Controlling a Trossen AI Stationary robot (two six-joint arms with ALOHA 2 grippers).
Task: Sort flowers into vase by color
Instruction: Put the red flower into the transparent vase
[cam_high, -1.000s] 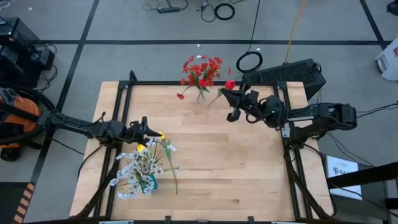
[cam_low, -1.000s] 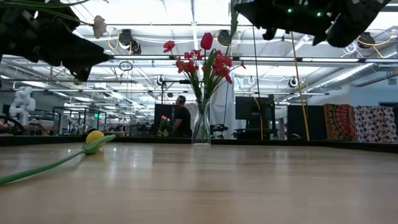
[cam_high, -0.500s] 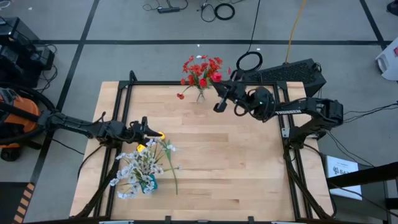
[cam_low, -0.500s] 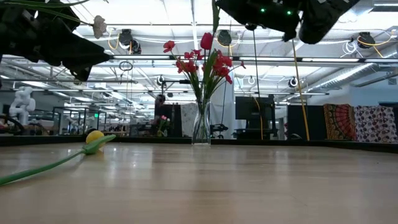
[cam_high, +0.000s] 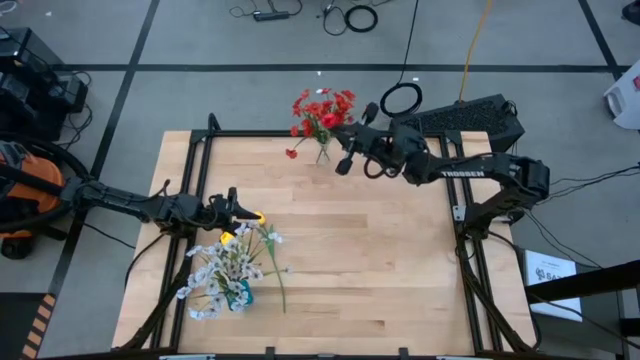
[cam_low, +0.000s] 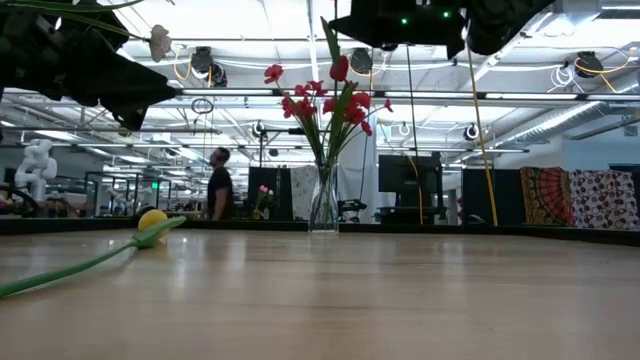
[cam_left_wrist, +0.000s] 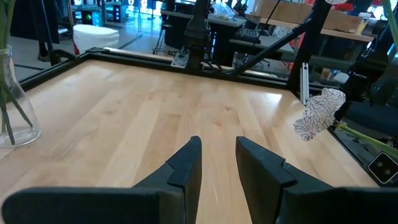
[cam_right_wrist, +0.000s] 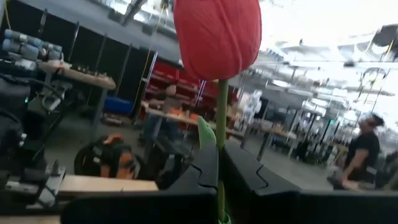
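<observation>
Right tool (cam_high: 343, 150) is pinching the green stem of one red tulip (cam_right_wrist: 217, 37), and your right wrist view shows it best: the stem runs straight up between the two dark fingers (cam_right_wrist: 202, 171) with the bloom standing upright above them. From overhead that tool sits just beside the clear glass vase of red flowers (cam_high: 322, 153) at the far edge of the light wooden bench (cam_high: 360, 250), on the vase's right, close to the red blooms (cam_high: 322, 108). In the low view the held tulip sits in among the top of that bunch, and I can't tell whether its stem has gone into the vase neck.

Left tool (cam_high: 232, 206) is over the left part of the bench, near the second vase (cam_high: 238, 295), fingers (cam_left_wrist: 186, 163) spread with a bare gap between them and nothing in it.

Counts, as far as you can see them:
- two vases, one with the reds at the back, one with the spray of small white blossoms (cam_high: 222, 270) near the front left
- one yellow tulip (cam_low: 152, 222) lying flat on the bench in the low view, stem trailing toward the camera
- some yellow blooms by the left tool and the white spray in the overhead; I can't count them
- the reds in the vase are too bunched to count exactly

One person (cam_low: 219, 182) is standing in the room behind the bench.
</observation>
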